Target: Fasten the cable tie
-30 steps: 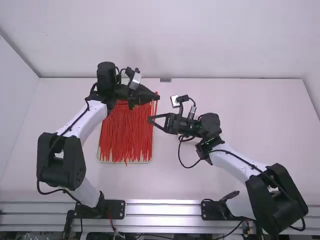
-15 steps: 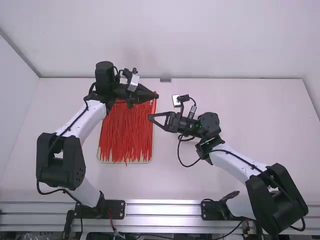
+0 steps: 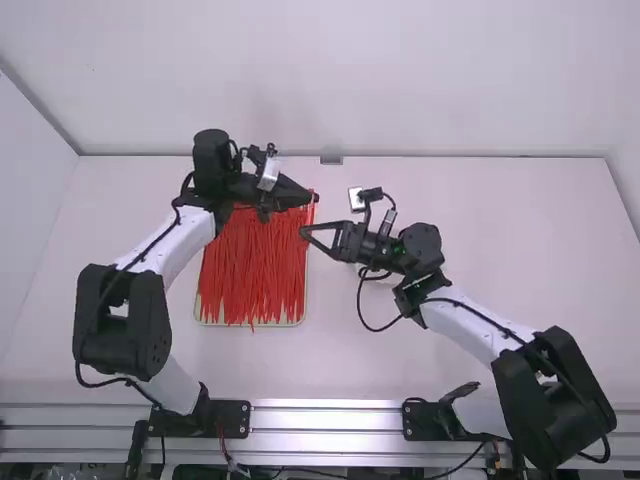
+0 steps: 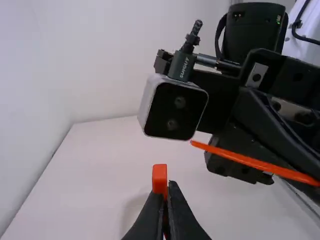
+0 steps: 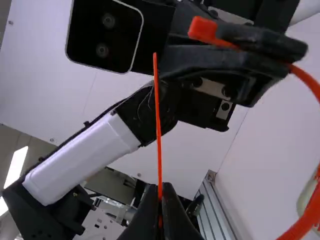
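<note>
My left gripper (image 3: 311,196) hangs over the far end of the pile of red cable ties (image 3: 250,265), shut on the square head (image 4: 159,178) of one orange-red tie. Just in front of it, my right gripper (image 3: 304,233) is shut on the same tie's thin tail (image 5: 157,125). In the right wrist view the tail's tip points up at the left gripper's fingers (image 5: 250,39), a short way below and to one side of the head (image 5: 202,27). The strap (image 5: 309,87) curves away in a loop. The left wrist view shows the strap (image 4: 250,162) running across the right gripper's body.
The loose ties lie on a flat beige tray (image 3: 250,323) left of the table's middle. White walls close the table at the back and left. The right wrist camera (image 4: 172,107) sits close to the left gripper's fingertips.
My right gripper has moved slightly toward the left gripper, bringing the tail nearer the head. The left gripper has barely shifted.
</note>
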Tool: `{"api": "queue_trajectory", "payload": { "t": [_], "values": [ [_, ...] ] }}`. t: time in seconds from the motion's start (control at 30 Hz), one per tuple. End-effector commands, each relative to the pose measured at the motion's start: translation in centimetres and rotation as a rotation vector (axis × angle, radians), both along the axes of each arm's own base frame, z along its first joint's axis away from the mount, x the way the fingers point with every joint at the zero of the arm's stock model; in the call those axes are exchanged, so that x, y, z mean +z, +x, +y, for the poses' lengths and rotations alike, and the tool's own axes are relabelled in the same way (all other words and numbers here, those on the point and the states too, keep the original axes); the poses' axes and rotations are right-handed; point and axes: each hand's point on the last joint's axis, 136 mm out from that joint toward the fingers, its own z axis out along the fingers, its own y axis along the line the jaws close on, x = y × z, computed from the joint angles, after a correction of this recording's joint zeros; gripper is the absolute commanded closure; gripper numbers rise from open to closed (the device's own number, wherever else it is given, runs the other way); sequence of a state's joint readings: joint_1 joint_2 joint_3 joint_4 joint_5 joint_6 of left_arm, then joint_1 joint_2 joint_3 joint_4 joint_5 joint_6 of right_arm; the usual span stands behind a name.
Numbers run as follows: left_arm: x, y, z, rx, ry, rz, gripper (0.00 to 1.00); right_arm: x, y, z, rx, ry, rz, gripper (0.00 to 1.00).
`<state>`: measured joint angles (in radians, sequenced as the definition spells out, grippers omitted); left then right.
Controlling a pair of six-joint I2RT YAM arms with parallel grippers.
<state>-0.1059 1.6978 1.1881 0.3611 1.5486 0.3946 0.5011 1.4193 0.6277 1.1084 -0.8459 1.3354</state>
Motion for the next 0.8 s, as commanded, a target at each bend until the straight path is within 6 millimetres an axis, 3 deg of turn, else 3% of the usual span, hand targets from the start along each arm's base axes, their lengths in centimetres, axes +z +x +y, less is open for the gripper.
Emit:
{"api": "queue_trajectory", "payload": {
  "t": [0.0,0.77],
  "values": [
    [0.0,-0.5,-0.2,-0.027,-0.008,-0.027,0.99,-0.4,0.1,0.1,-0.003,-0.004,0.009,1.0],
    [1.0,-1.5,-0.8,-0.048,-0.011,-0.055,0.99,-0.8,0.2,0.1,-0.008,-0.015,0.022,1.0]
  ]
}}
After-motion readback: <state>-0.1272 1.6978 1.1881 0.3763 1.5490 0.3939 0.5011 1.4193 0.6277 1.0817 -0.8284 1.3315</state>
